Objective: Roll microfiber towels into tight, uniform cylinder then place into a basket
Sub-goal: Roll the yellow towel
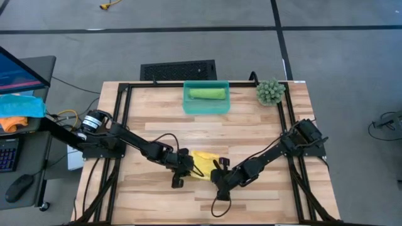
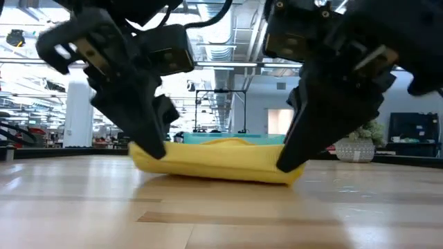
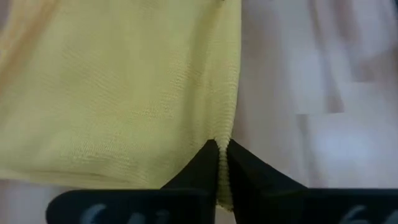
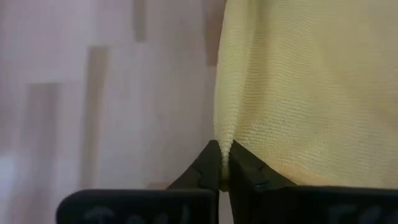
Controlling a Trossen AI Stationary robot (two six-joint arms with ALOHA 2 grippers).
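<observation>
The bright yellow microfiber towel [image 1: 202,164] lies near the middle of the table, toward its near edge; the low view shows the yellow towel [image 2: 214,160] as a flat, folded pad. My left gripper [image 1: 183,173] is shut on its left end, my right gripper [image 1: 220,178] on its right end. A light green towel [image 1: 208,93], rolled into a cylinder, lies inside the teal basket [image 1: 188,105] at the table's far edge. My left gripper pinches the yellow towel's side edge [image 3: 227,138] between its two fingertips, slanting down from the table's left. That end [image 2: 142,155] is raised a little; the middle of the towel rests on the table. My right gripper pinches a fold at the towel's opposite edge [image 4: 222,134] between its two fingertips, slanting down from the table's right. That end [image 2: 287,173] sits just above the wood, and the cloth between the two grippers is fairly straight and flat.
A small green potted plant [image 1: 270,91] stands at the far right corner beside the basket. A black grille panel [image 1: 179,69] lies beyond the far edge. Bare wood [image 1: 264,132] lies between the basket and the yellow towel.
</observation>
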